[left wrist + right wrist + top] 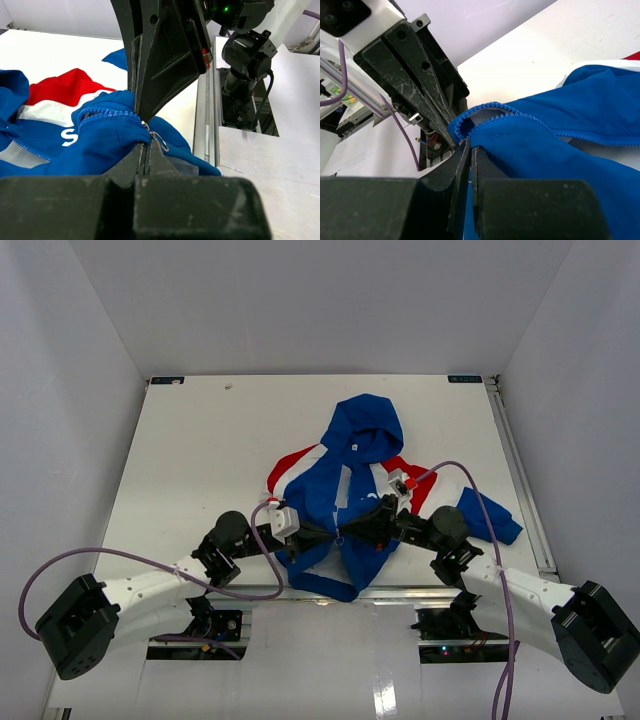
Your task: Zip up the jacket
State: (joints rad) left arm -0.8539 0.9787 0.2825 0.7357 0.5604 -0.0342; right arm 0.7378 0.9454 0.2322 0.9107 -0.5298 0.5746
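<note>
**A:** Where does the jacket sit relative to the arms?

**B:** The jacket (350, 485) lies on the white surface (200, 440) with its hood (365, 425) pointing away from the arms and its hem at the near edge. The left tool (328, 533) reaches in from the left and the right tool (352, 531) from the right. They meet tip to tip at the lower front of the garment.

**A:** What do the wrist cameras add to the overhead view?

**B:** The left wrist view shows a small metal zipper pull (160, 141) right at the left tool's tips, with the right tool's black fingers coming down just above it. From overhead that pull is small but can be made out. The right wrist view shows a curl of blue zipper teeth (490, 107) arching between the two tools.

**A:** And the tools themselves?

**B:** Both are pinched closed. The left one's fingers press together with blue cloth bunched against them by the pull. I cannot tell whether they grip the pull itself or only the fabric. The right one's fingers are nipped on the blue edge just under the teeth.
</note>
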